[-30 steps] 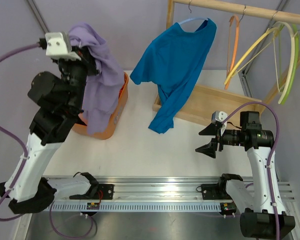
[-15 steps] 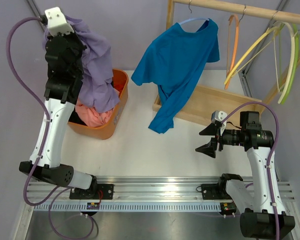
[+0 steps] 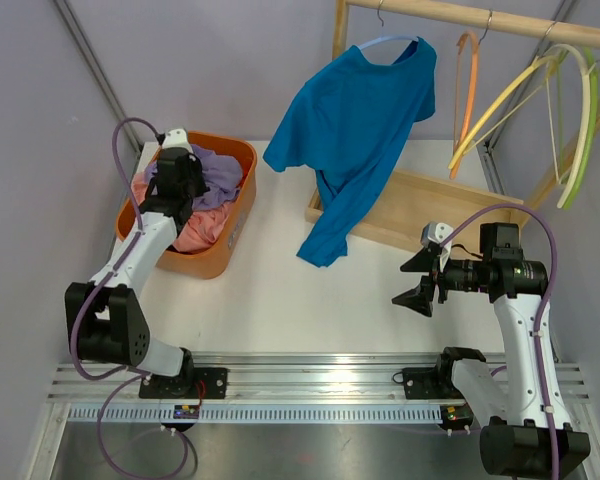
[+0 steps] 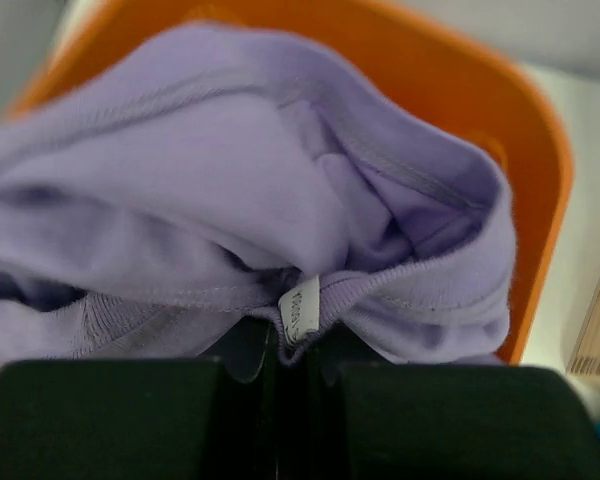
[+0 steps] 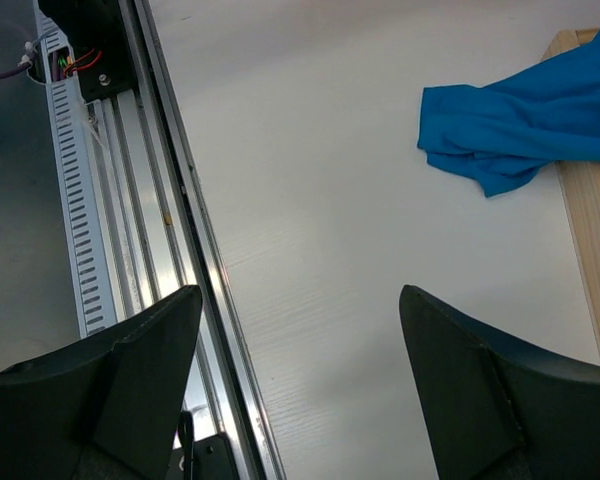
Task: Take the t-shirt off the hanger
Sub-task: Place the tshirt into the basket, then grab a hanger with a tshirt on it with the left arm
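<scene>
Basket (image 3: 248, 165) L, clothes (image 3: 216, 168) in it; t-shirt (image 3: 365, 110) on hanger (image 3: 385, 40) on rail (image 3: 480, 15) behind (spare hangers (image 3: 590, 110) R).

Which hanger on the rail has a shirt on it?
The light-blue hanger at the rail's left end: it carries the blue t-shirt, while the orange hanger and yellow-green hangers hang bare.

We see an orange plastic basket (image 3: 230, 235) at the far left of the white counter (image 3: 310, 300), with crumpled pink cloth (image 3: 195, 232) inside it. On the right, an orange hanger (image 3: 468, 90) and yellow-green hangers (image 3: 589, 120) hang from a wooden rail (image 3: 460, 14) above a pale wooden base board (image 3: 430, 205).
</scene>
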Controlling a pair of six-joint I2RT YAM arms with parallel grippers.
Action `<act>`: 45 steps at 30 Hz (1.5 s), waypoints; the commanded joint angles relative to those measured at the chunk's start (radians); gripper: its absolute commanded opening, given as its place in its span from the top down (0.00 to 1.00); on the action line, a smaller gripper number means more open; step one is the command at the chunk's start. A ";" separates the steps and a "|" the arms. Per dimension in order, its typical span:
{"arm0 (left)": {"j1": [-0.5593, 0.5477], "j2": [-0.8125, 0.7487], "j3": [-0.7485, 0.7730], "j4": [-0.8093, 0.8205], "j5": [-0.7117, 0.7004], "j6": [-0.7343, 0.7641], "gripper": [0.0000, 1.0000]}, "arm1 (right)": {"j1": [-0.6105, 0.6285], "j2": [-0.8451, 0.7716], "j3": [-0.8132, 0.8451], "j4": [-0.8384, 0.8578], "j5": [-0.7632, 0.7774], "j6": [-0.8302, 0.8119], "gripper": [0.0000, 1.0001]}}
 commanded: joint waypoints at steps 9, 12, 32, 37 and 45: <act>0.074 -0.021 -0.084 0.017 0.234 -0.160 0.17 | 0.004 0.006 0.128 -0.067 0.016 0.007 0.12; 0.074 -0.119 -0.073 -0.003 0.290 -0.175 0.01 | 0.004 0.012 0.159 -0.067 0.009 0.036 0.12; -0.044 -0.401 0.087 0.098 0.697 -0.203 0.01 | 0.004 0.052 0.237 -0.031 -0.016 0.167 0.12; -0.204 -0.310 0.254 0.198 0.700 -0.125 0.02 | 0.004 0.060 0.202 -0.001 -0.033 0.177 0.12; -0.390 -0.022 0.577 0.194 0.640 0.084 0.10 | 0.004 0.051 0.150 0.028 -0.057 0.187 0.12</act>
